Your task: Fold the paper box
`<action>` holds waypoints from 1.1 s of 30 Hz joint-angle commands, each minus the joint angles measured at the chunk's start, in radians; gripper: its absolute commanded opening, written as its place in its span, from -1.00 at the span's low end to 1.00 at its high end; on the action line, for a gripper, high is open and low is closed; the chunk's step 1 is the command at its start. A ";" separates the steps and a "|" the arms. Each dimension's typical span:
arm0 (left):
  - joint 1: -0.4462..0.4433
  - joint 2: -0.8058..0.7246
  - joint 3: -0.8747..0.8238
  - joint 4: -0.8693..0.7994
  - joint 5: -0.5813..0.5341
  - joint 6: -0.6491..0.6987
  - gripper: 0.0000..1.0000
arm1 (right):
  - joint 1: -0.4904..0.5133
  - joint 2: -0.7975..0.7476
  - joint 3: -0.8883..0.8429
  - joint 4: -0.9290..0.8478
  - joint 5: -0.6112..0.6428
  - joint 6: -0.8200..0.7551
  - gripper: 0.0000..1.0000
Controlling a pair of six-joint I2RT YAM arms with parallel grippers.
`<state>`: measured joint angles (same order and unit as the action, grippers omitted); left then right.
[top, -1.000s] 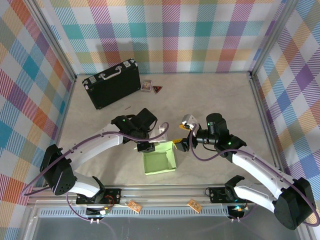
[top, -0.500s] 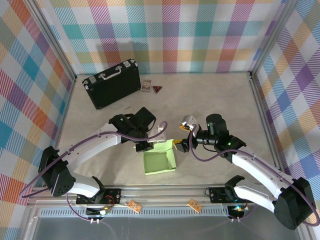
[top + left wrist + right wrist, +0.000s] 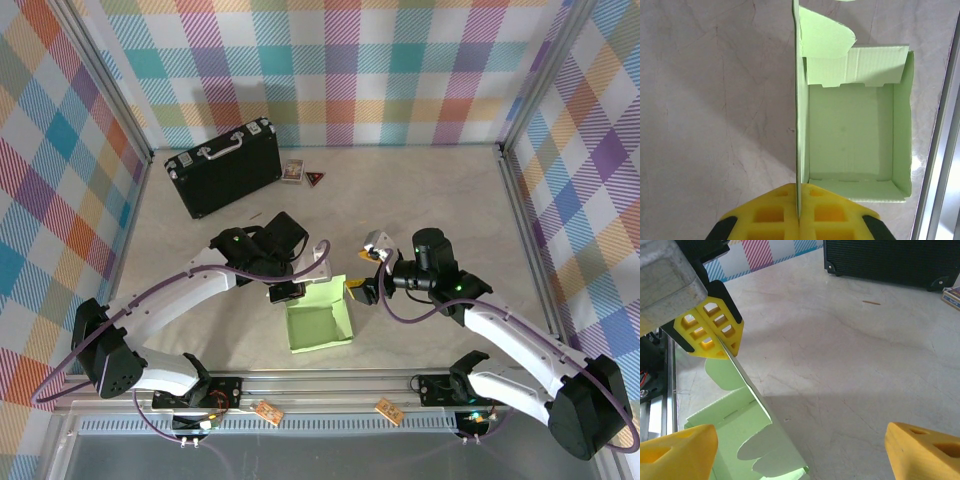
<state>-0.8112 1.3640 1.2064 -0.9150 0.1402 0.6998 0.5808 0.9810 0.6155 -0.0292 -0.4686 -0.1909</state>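
The paper box (image 3: 320, 326) is a pale green open tray near the table's front edge, with its far lid flap (image 3: 322, 291) standing upright. My left gripper (image 3: 287, 292) is shut on that flap's left end. In the left wrist view the yellow fingers (image 3: 770, 215) of the left gripper (image 3: 799, 192) pinch the thin card edge-on, with the box's hollow (image 3: 855, 135) to the right. My right gripper (image 3: 362, 290) hangs open just right of the flap. In the right wrist view the right gripper (image 3: 801, 440) has wide-apart fingers (image 3: 675, 450), and the flap (image 3: 747, 390) runs between them.
A black briefcase (image 3: 222, 165) lies at the back left, with a small card box (image 3: 292, 171) and a dark triangular piece (image 3: 316, 179) beside it. An aluminium rail (image 3: 320, 385) borders the near edge just below the box. Plaid walls enclose the table.
The left gripper has closed onto the upright flap and its arm has shifted slightly left and back. The right arm has not moved.
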 commanded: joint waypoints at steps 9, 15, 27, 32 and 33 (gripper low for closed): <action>-0.013 0.026 -0.033 0.039 -0.013 0.034 -1.00 | -0.005 -0.099 -0.040 0.041 0.033 0.037 0.71; -0.006 0.053 -0.036 0.053 0.012 0.030 -1.00 | -0.006 -0.110 -0.055 0.046 0.031 0.047 0.70; 0.036 0.114 -0.029 0.058 0.075 0.030 -1.00 | -0.004 -0.153 -0.100 0.098 -0.054 0.066 0.63; 0.048 0.136 -0.022 0.051 0.107 0.041 -1.00 | -0.001 -0.130 -0.113 0.100 -0.056 0.048 0.68; 0.052 0.138 -0.022 0.051 0.110 0.042 -1.00 | 0.000 -0.123 -0.109 0.091 -0.071 0.028 0.69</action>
<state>-0.7689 1.4891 1.1854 -0.8547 0.2089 0.7227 0.5812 0.8471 0.5098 0.0402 -0.4927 -0.1394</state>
